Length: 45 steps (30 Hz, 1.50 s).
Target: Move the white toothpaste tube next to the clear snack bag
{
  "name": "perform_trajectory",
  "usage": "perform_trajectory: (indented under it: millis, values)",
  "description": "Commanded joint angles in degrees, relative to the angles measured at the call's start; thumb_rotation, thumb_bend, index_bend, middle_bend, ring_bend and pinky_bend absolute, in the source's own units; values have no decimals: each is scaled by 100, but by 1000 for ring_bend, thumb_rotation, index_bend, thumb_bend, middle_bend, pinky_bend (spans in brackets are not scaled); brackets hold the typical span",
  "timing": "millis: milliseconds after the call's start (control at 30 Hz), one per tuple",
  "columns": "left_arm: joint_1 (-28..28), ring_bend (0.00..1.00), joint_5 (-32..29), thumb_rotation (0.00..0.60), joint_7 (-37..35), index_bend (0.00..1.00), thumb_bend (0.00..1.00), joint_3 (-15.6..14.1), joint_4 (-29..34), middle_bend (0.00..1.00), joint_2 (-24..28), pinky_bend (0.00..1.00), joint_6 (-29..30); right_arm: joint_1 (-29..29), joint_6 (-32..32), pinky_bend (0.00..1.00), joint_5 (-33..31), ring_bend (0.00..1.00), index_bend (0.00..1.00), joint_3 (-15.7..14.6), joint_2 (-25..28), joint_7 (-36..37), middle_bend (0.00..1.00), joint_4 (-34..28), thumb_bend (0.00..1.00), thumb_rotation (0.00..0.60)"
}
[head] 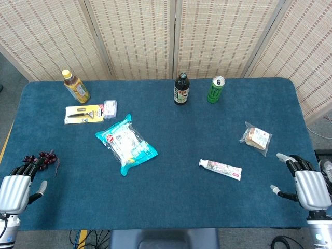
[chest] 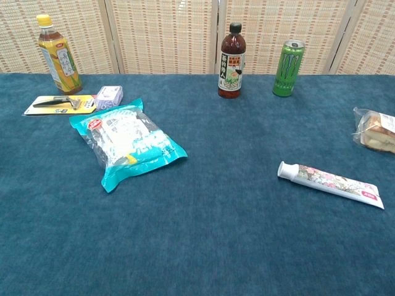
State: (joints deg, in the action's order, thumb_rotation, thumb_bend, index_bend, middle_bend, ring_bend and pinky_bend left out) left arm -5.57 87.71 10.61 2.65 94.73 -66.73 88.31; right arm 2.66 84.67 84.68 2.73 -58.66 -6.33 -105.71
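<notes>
My left hand [head: 14,191] and right hand [head: 310,185] rest unclenched, holding nothing; white toothpaste tube [head: 220,169] well apart from clear snack bag [head: 256,138]; labels illegible.

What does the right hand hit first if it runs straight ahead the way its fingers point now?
Probably nothing close: the right hand points up and slightly left, over bare table. The clear snack bag lies left of that line, the toothpaste tube further left. Depth is uncertain.

toothpaste tube [head: 220,169]: white with a floral print and a red patch at the crimped end, white cap on, lying flat, cap pointing away from the snack bag.
clear snack bag [head: 256,138]: holds a tan baked item, lies flat, near the tube's crimped end, farther back.
</notes>
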Motion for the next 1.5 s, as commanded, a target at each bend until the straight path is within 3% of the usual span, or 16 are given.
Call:
perform_trajectory:
  millis: [33,433,600,767,1100,1500]
  values:
    - [4,272,-9,600,-8,161,331,-6,-14,284,-3,303,-13,8,-30,230,-14,189,216,-8,-7,-29,302,-3,0,600]
    - [2,272,22,600,61,161,331,5,22,284,-22,303,-2,164,-164,230,33,189,222,105,122,238,322,-9,10,600]
    - [12,272,61,600,64,161,331,-18,48,284,0,302,1,432,-572,230,-35,189,253,193,274,412,352,-54,99,600]
    - [14,272,127,600,82,161,331,-44,86,284,21,303,8,828,-1169,230,-150,189,262,284,298,497,379,-72,73,600]
    - [51,272,151,600,83,161,331,-104,93,284,24,302,-11,1717,-2347,230,-602,198,323,416,-394,-52,422,174,18,600]
    - [30,272,97,600,-114,161,331,-118,-88,284,-44,303,-127,2404,-2962,230,-1534,199,333,453,-1389,-1274,399,802,16,600]
